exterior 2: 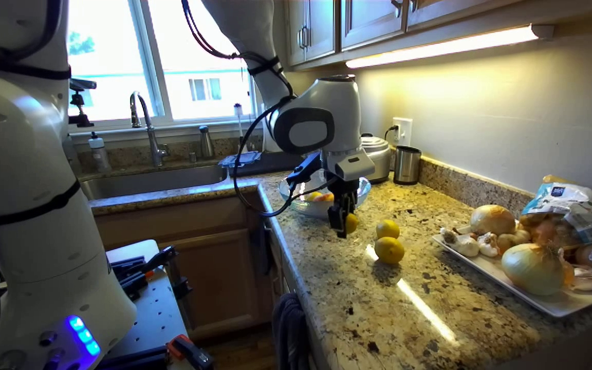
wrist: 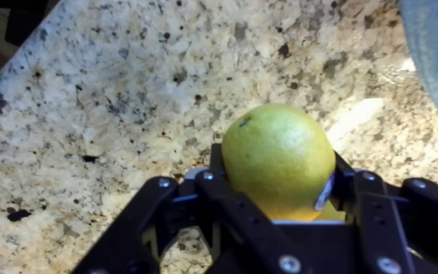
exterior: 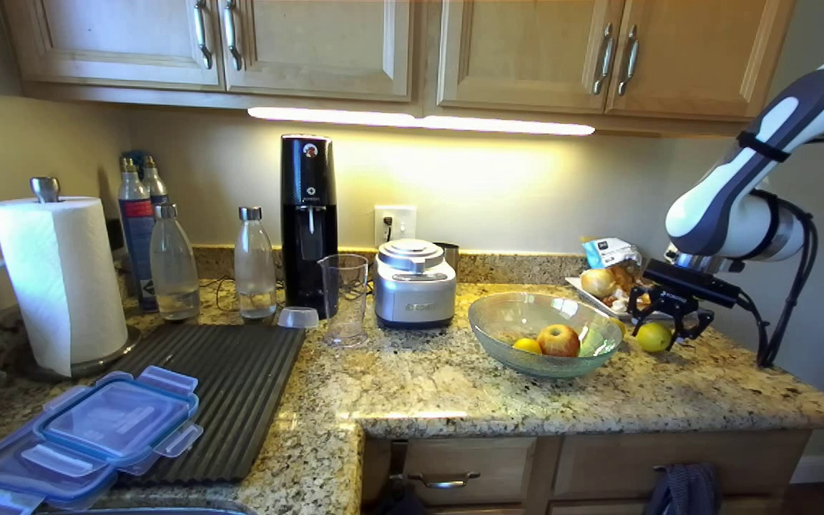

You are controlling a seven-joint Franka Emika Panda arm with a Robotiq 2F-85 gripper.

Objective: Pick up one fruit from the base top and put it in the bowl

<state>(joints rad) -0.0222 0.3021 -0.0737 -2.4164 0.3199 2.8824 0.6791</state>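
- While a lemon (wrist: 278,167) sits between its fingers (wrist: 216,161), my claw (wrist: 278,150) stands only as wide as the fruit, holding it from both sides.
- That lemon carries a sticker (wrist: 324,193) beside one finger; I cannot tell whether its underside touches the granite surface (exterior: 412,383).
- In both exterior views I have the clear glass bowl (exterior: 548,363) upright near the claw, with the gripped lemon outside it.
- Inside the bowl I see an apple (exterior: 559,340) and a smaller yellow fruit (exterior: 527,345), side by side.
- In an exterior view, a second lemon (exterior 2: 388,229) and a third lemon (exterior 2: 389,250) rest on the surface, just beside each other, near the claw.
- Along the wall I make out a white plate (exterior 2: 553,303) bearing onions (exterior 2: 532,269) and garlic (exterior 2: 465,245).
- Well apart from the bowl, plastic lids (exterior: 119,422) lie partly on a ribbed drying mat (exterior: 240,415).
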